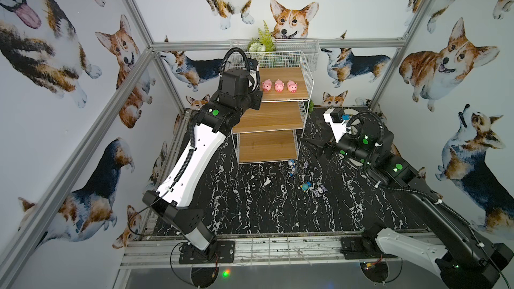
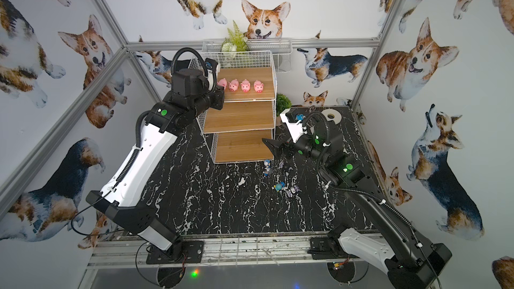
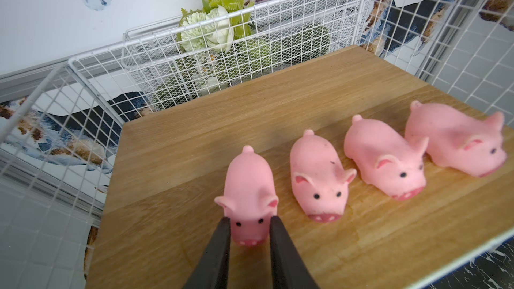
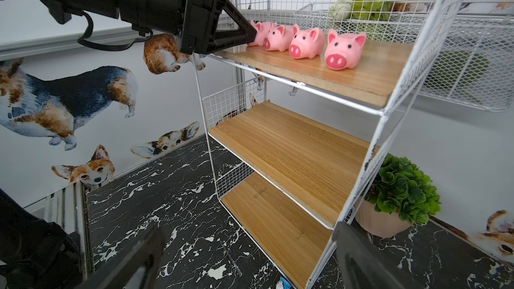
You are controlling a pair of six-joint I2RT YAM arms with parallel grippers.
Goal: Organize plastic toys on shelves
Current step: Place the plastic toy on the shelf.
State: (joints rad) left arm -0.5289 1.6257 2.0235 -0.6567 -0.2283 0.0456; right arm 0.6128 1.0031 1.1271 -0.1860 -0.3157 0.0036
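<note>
We are placing the fourth pig (image 3: 247, 184) on the top shelf (image 3: 208, 123).
Our right gripper (image 4: 249, 227) is hanging wide open, empty. Our left gripper (image 3: 249, 219) is pinching the pig's head, its body pointing straight away along the fingers, beside three other pigs (image 3: 319, 179).

top shelf (image 4: 361, 79): four pink pigs in a row, snouts facing out.
end pig (image 4: 262, 30): at the nine o'clock end of the row, its face partly hidden behind the left gripper (image 4: 251, 36).
left gripper: black, reaching in level from nine o'clock, finger tip against that pig's head.
other three pigs (image 4: 307, 43): standing free, close side by side.
middle shelf (image 4: 292, 145), bottom shelf (image 4: 275, 226): wood-grain boards, each straight below the one above.
wire rack (image 4: 385, 113): white, upright on the black marble tabletop (image 4: 167, 204).
potted plant (image 4: 403, 190): at four o'clock of the rack, just beside its post.
right gripper (image 4: 250, 234): blurred dark fingers (image 4: 133, 257) spread wide.
</note>
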